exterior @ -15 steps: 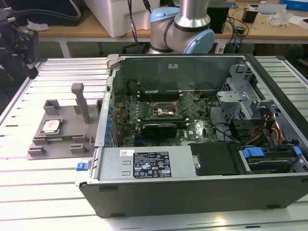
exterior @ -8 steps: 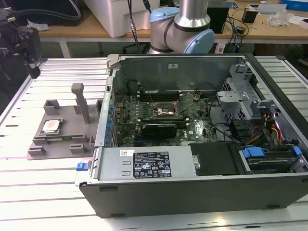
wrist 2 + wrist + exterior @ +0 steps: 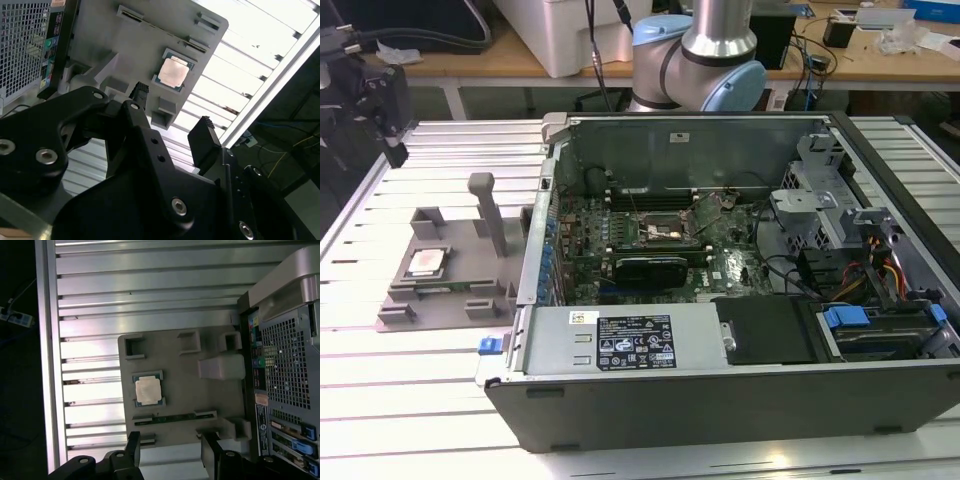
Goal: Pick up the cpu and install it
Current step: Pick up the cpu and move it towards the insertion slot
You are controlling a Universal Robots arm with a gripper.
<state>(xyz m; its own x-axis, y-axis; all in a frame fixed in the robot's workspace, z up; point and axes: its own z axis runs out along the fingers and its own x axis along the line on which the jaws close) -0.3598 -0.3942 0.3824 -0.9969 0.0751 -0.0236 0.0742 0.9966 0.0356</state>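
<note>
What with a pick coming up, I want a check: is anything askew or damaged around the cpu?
Nothing stands out. The cpu lies flat and square in its pocket on the grey fixture plate, and the open tool hangs apart from it, empty.

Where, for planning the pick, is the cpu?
The cpu lies in a recess on the grey fixture plate, at the exterior view's left of the computer case, clear of the open gripper.
</note>
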